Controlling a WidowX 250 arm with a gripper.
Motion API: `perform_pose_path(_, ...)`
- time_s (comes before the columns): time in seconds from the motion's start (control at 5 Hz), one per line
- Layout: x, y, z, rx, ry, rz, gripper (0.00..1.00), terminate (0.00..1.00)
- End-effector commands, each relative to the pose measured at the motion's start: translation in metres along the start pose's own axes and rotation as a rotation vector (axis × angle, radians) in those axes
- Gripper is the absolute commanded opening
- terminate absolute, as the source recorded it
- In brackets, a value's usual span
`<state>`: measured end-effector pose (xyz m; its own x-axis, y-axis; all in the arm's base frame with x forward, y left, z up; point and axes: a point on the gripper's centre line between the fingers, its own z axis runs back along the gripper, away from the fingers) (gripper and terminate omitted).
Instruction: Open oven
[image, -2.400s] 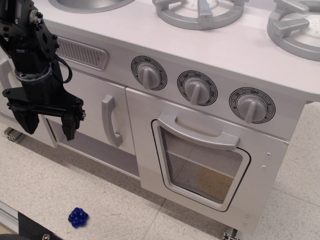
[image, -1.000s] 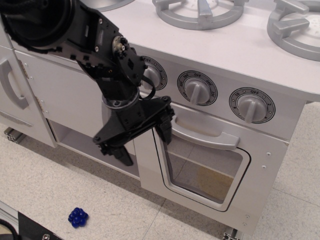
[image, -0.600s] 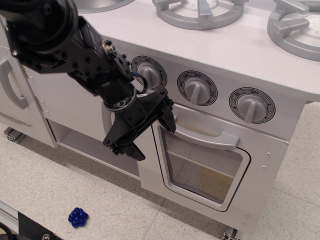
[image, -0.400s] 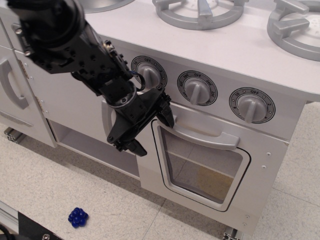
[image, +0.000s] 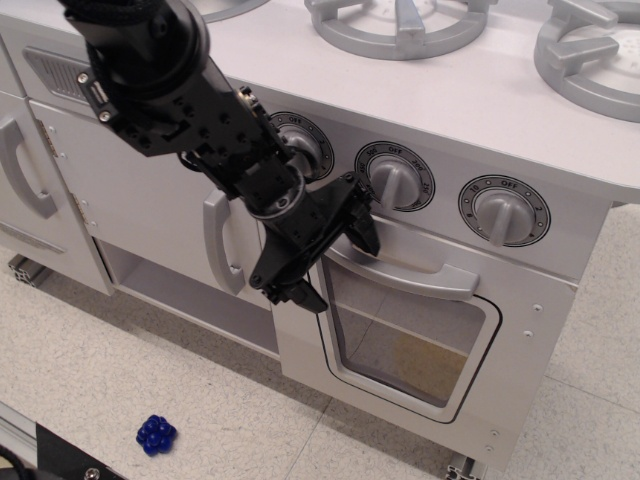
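Approach to the handle is the step in hand: the oven stands closed at lower right, below three dials. The claw is spread wide and empty, one finger at the bar's left end, the other low beside the window's left edge. For a sound grip, centre the bar between the fingers, close, then pull outward and to the right. The arm reaches in from upper left, wrist angled down-right across the cabinet door.

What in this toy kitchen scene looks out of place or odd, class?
A small blue object lies alone on the floor in front of the kitchen, away from everything else. The oven door looks shut and intact, and nothing appears spilled or broken.
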<state>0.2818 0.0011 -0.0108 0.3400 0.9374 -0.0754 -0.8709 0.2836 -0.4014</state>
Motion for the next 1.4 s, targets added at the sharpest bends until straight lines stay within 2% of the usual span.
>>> perform_pose_path(0.0,0.009,-0.015,-0.007,0.009,-0.044,0.007,1.00,0.00)
perform_pose_path(0.2,0.011,-0.009,-0.010,0.062,-0.052,0.023,1.00,0.00)
perform_pose_path(0.4,0.003,0.008,-0.001,0.095,-0.031,-0.005,1.00,0.00)
perform_pose_path(0.6,-0.001,0.024,0.005,0.123,-0.054,-0.044,1.00,0.00)
perform_pose_path(0.8,-0.006,0.040,0.017,0.175,-0.040,-0.109,1.00,0.00)
perform_pose_path(1.0,-0.011,0.051,0.031,0.259,-0.035,-0.167,1.00,0.00)
perform_pose_path(1.2,-0.017,0.057,0.053,0.362,-0.060,-0.310,1.00,0.00)
